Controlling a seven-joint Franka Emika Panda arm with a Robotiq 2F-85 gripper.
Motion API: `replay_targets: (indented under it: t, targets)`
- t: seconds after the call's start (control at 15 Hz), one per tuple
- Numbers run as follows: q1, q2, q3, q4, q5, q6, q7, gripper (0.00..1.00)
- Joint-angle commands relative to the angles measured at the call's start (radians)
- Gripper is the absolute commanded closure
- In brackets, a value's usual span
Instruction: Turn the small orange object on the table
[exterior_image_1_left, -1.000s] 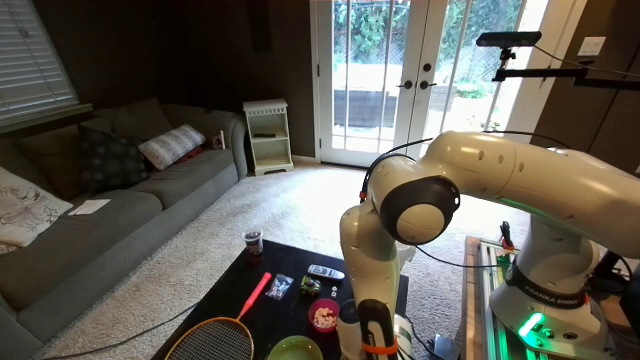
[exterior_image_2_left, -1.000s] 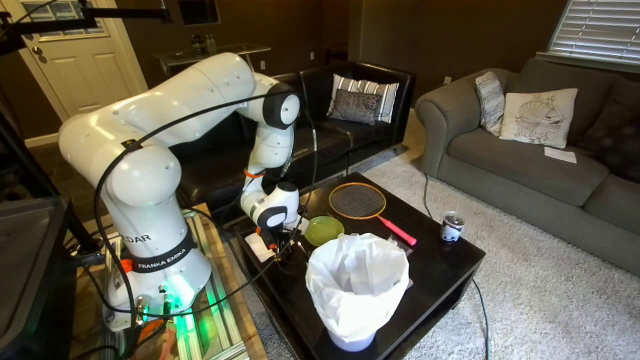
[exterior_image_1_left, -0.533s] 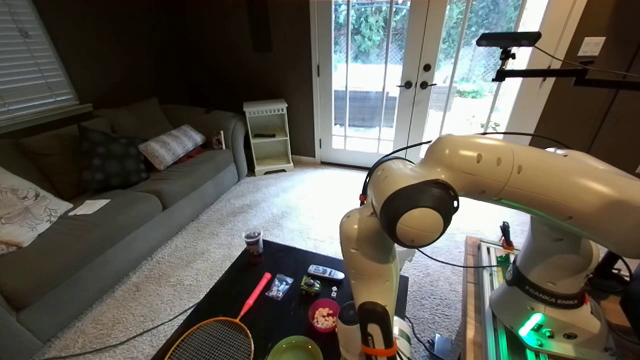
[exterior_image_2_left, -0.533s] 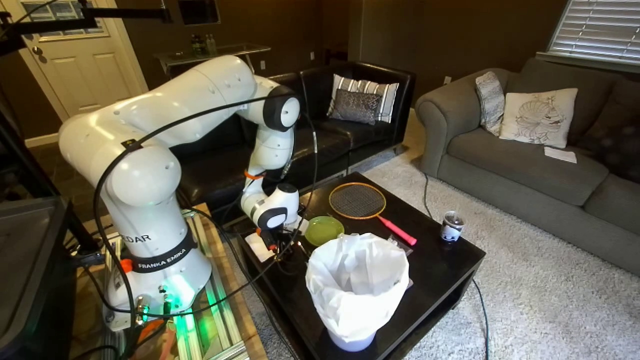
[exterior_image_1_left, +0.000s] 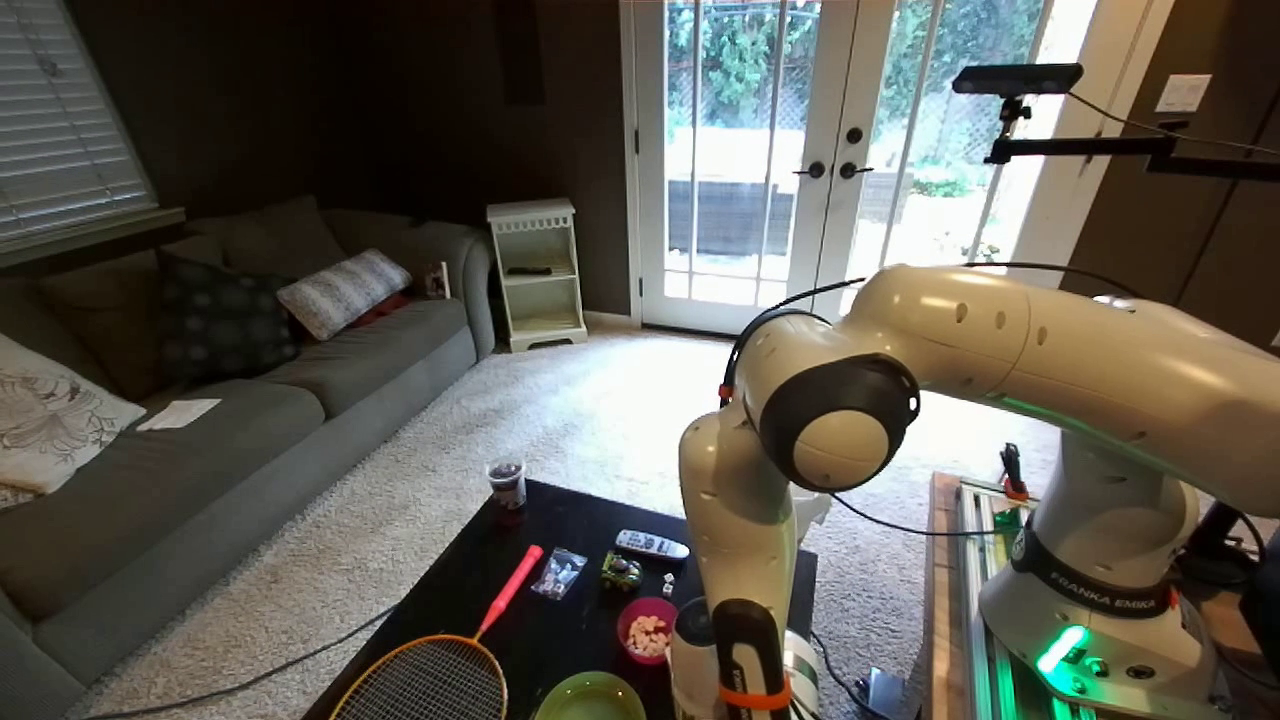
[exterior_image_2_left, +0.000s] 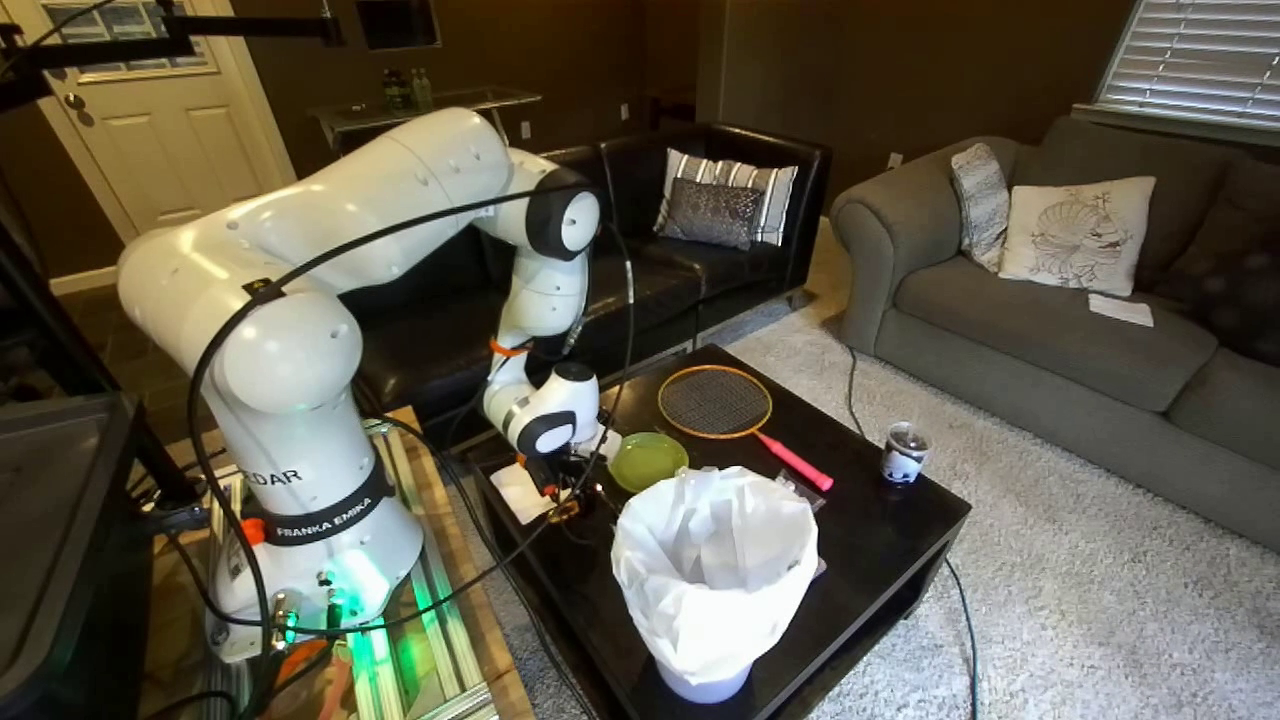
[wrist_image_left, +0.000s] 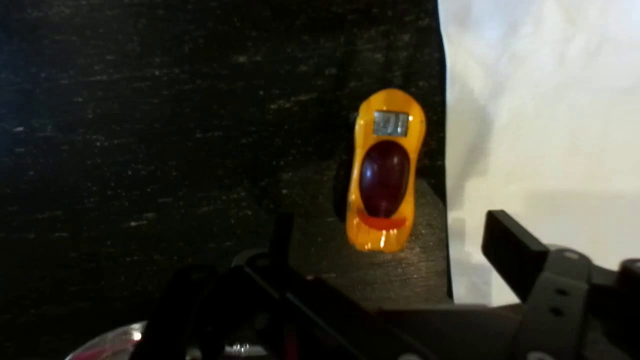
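Car (wrist_image_left: 384, 177) sits right of centre in the wrist view, its length nearly upright in the frame, on the dark counter (wrist_image_left: 150, 150), just beside the paper (wrist_image_left: 545, 115) but apart from it. The fingers (wrist_image_left: 517, 242) stand spread in the lower part of the frame, one either side of the car's line, gripping nothing. The step in hand looks like letting go of the car after the turn and backing off. Should the car need another turn, bring the gap up the frame until the car's waist lies midway, then come straight down along its long sides. The finger at lower right seems to hang over the paper, so mind that it does not drag the edge. Squeeze lightly, as the glossy body may slip, then turn slowly with the car kept low.
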Motion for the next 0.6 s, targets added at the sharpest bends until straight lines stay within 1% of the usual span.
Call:
replay_targets:
  t: [0.0, 0.27, 0.53]
  targets:
    - [0.014, -0.087, -0.010, -0.069, 0.005, 0.025, 0.016, 0.00]
    - [0.030, -0.186, -0.036, -0.128, 0.018, -0.025, 0.024, 0.00]
    - [0.014, -0.293, -0.044, -0.190, 0.015, -0.132, 0.044, 0.00]
